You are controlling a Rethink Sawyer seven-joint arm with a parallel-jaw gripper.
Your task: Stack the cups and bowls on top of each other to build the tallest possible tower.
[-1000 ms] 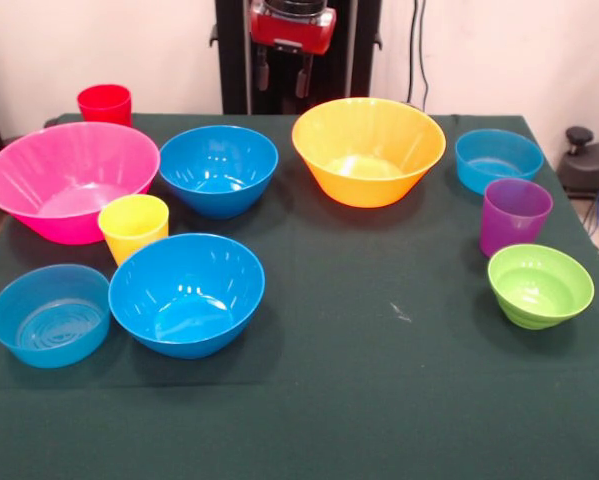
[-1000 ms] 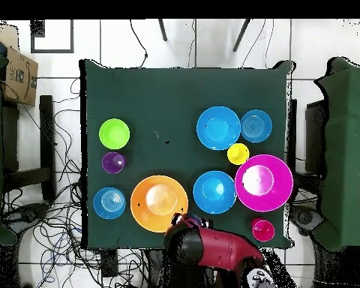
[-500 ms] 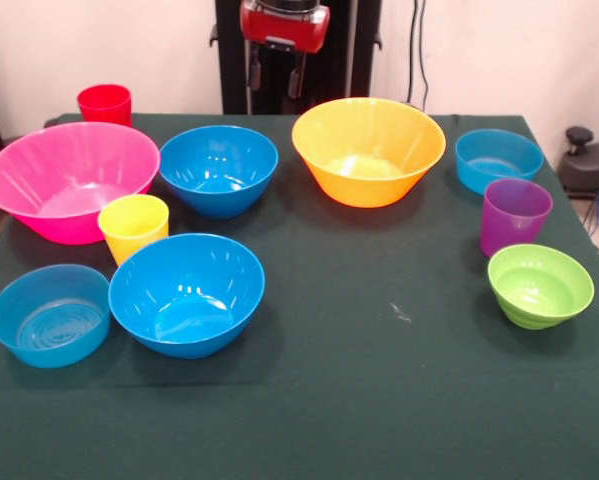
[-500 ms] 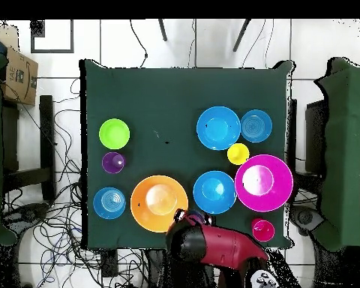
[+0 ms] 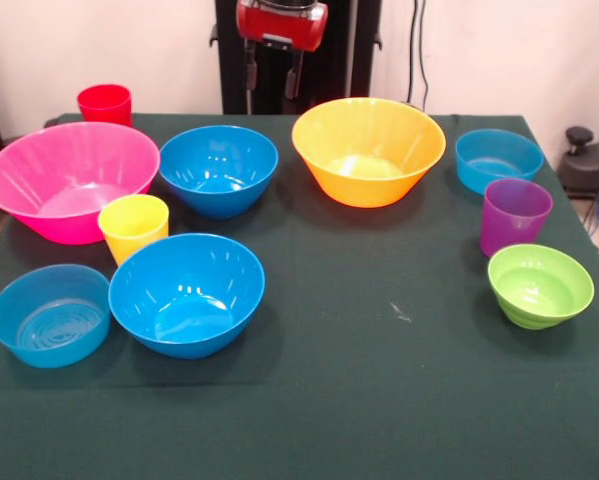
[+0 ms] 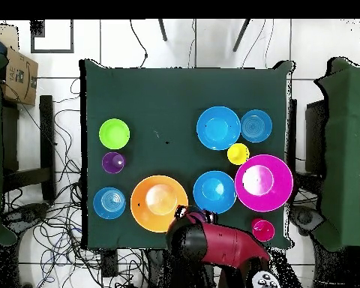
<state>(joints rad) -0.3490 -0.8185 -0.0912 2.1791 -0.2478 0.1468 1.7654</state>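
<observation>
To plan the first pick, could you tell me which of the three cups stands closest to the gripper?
The red cup, at the table's far corner behind the pink bowl; the yellow and purple cups stand farther from the gripper.

A dark green cloth covers the table [image 6: 175,97], which stands on a white tiled floor [image 6: 123,41] strewn with black cables [image 6: 59,217]. A cardboard box [image 6: 18,75] sits at one side, and a pale wall [image 5: 99,45] rises behind.
</observation>
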